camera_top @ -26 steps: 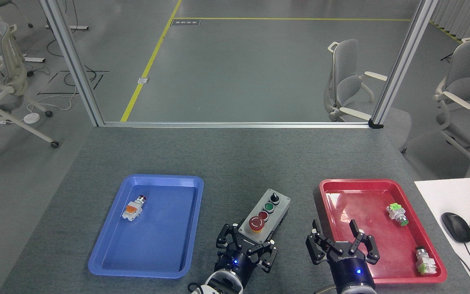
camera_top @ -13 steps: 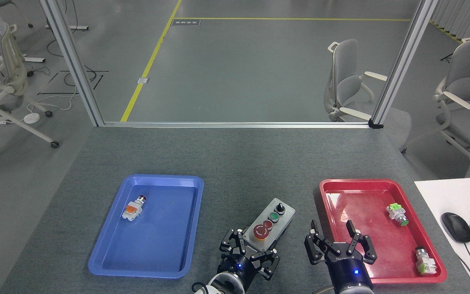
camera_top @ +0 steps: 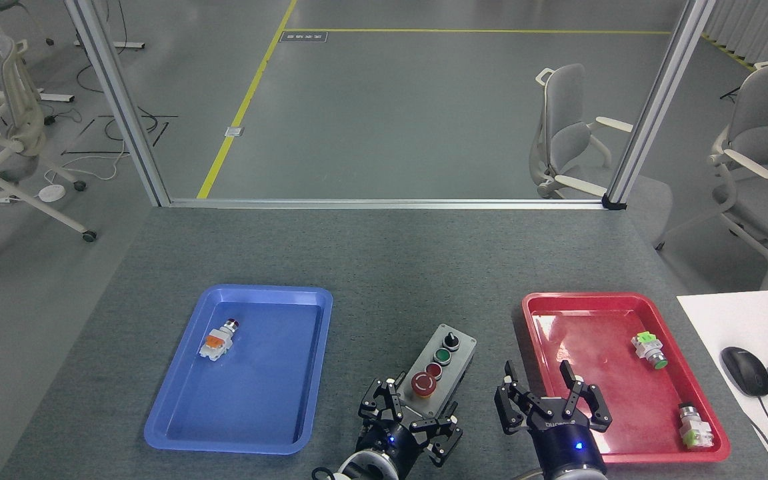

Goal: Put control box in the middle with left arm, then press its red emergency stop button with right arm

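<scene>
While the control box rests on the felt between the trays, the scene is read from near to far as follows.

Left gripper (camera_top: 417,417): spread open at the near end of the control box (camera_top: 439,362); the fingers are seen flanking the box's near corner, and whether they touch it cannot be told.
Right gripper (camera_top: 544,393): spread open, nothing held, poised just right of the box over the red tray's near-left corner.
Control box: set on the middle (camera_top: 391,267) of the tabletop, angled, with the red emergency stop button (camera_top: 423,384) at its near end.
Progress: placement is judged done or nearly so; the press by the right arm is judged not yet made.
Red tray (camera_top: 624,298): two loose push-button parts with green bodies are held, one toward the far right (camera_top: 649,351), one at the near right corner (camera_top: 693,427).
Blue tray (camera_top: 264,291): one orange-bodied push-button part (camera_top: 218,341) is held near its far left.
</scene>
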Available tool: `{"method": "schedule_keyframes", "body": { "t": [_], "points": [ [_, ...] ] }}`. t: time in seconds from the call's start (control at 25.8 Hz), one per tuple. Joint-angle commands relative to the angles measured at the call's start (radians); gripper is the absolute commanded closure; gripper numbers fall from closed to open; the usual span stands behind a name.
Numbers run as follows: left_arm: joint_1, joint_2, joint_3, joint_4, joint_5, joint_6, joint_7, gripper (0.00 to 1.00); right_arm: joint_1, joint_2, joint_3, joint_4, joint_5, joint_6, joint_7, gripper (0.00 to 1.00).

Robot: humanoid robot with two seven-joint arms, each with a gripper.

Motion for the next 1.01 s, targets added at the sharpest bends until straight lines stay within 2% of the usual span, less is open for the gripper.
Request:
{"method": "schedule_keyframes", "body": {
  "t": [0.0,0.16,0.31,0.43,0.58,0.7,0.78,0.85,0.97],
  "points": [
    [0.052,0.078,0.009,-0.086,0.002,-0.026,0.001,0.01,-0.001,-0.001,0.003,0.0,0.0,-0.004,-0.001,0.19],
    [0.117,0.16,0.04,-0.153,0.002,-0.052,0.001,0.01,-0.009,-0.003,0.048,0.0,0.005,-0.01,-0.001,0.38],
    [0.19,0.239,0.137,-0.244,0.002,-0.12,0.003,0.01,-0.009,0.0,0.071,0.0,0.04,-0.059,0.002,0.69],
    [0.246,0.276,0.258,-0.307,0.002,-0.201,0.003,0.01,-0.011,0.01,0.082,0.0,0.055,-0.102,0.002,0.86],
    [0.335,0.328,0.488,-0.462,0.004,-0.368,0.0,0.01,-0.028,0.025,0.134,0.005,0.078,-0.102,0.004,0.99],
    [0.378,0.328,0.693,-0.558,0.004,-0.46,-0.003,0.01,-0.061,0.026,0.194,0.046,0.083,-0.093,0.007,1.0],
    [0.368,0.321,0.806,-0.569,0.004,-0.496,-0.003,0.01,-0.09,0.025,0.229,0.08,0.083,-0.09,0.007,1.0],
    [0.342,0.318,0.89,-0.563,0.015,-0.497,-0.003,0.01,-0.103,0.026,0.26,0.112,0.081,-0.084,0.007,1.0],
    [0.266,0.318,0.95,-0.503,0.082,-0.483,-0.014,0.01,-0.115,0.026,0.293,0.134,0.081,-0.067,0.008,1.0]
  ]
}}
